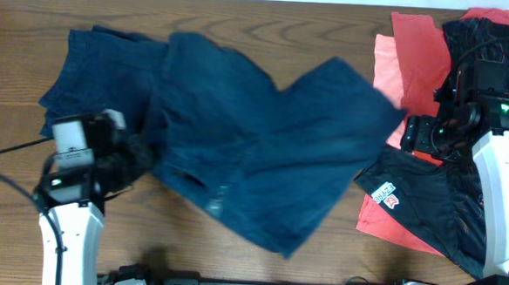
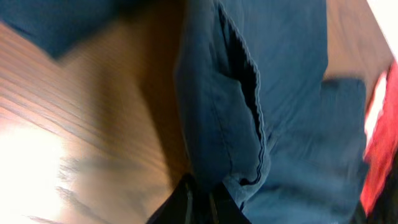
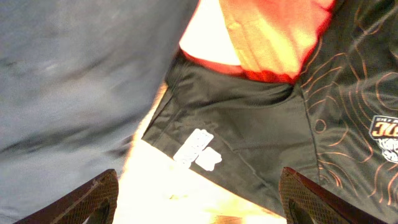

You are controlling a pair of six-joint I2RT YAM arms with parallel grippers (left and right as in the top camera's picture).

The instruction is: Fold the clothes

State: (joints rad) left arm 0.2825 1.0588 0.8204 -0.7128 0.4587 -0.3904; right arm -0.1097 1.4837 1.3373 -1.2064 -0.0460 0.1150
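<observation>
across the wooden table (image 1: 243, 20), soft navy denim-like shorts (image 1: 271, 152) lie crumpled at its centre, seams and a pocket slit showing. left gripper (image 2: 200, 200) pinches a stitched fold of them. right gripper (image 3: 199, 198) hangs spread wide over a black, red-patterned garment (image 3: 261, 124) beside coral shirts (image 1: 412, 55).

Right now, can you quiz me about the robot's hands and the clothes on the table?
1. True or false: the right gripper is open wide.
2. What is the left gripper pinching? A) a towel B) the navy shorts C) a hat
3. Fill in: the shirts peeking out from under the black garment are ___ in colour.

Key: 1 true. 2 B. 3 coral-red: see the coral-red shirts.
</observation>
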